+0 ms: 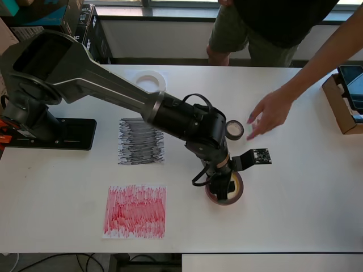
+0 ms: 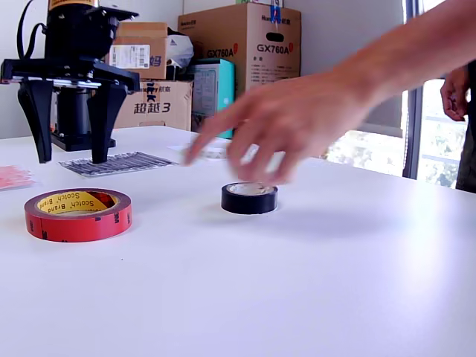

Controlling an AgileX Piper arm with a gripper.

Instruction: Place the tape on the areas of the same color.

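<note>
The dark red tape ring point(image 1: 239, 191) point(image 2: 78, 214) with a yellowish core lies flat on the white table. My gripper point(image 1: 225, 186) point(image 2: 71, 152) hangs open just above it, with nothing between its fingers. The small black roll point(image 1: 235, 130) point(image 2: 249, 198) lies further back, with a person's hand point(image 1: 271, 112) point(image 2: 282, 119) hovering over it. The white ring point(image 1: 150, 80) rests near the table's far edge. The black-scribbled sheet point(image 1: 141, 141) point(image 2: 117, 163) and the red-scribbled sheet point(image 1: 135, 211) point(image 2: 11, 177) lie to the overhead view's left of the gripper, both bare.
The arm's base point(image 1: 48, 133) stands at the overhead view's left edge. A cardboard box point(image 1: 343, 102) holding a tablet sits at the right edge. A person point(image 1: 266, 28) stands behind the table. Cartons point(image 2: 238, 41) are stacked in the background.
</note>
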